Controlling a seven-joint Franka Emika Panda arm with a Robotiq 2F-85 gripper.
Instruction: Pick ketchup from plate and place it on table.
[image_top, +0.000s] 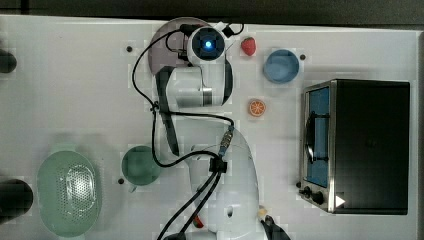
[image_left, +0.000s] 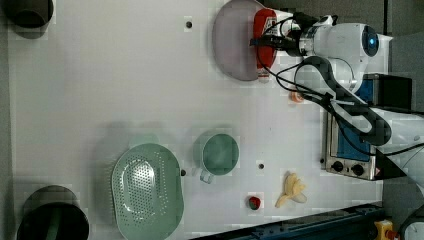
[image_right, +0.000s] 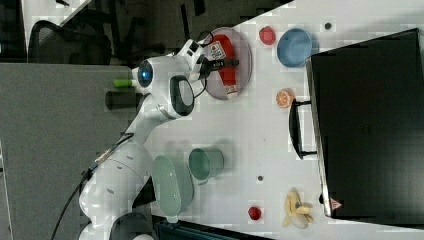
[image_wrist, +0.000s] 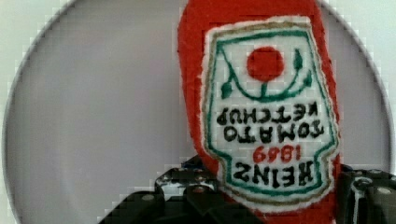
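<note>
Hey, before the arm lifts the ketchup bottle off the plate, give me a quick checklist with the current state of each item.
1. Claw fingers on both sides of the red ketchup squeeze bottle with white label: ok.
2. Grip firm enough to lift: cannot tell.
3. Bottle lying on the round mauve-grey plate: ok, not yet lifted.
4. Bare white table beside the plate for a drop spot: ok.
5. Red strawberry and blue bowl apart from the plate: ok.

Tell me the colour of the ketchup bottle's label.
White with green border, red tomato and dark lettering on the red ketchup bottle; wrist view shows it best.
</note>
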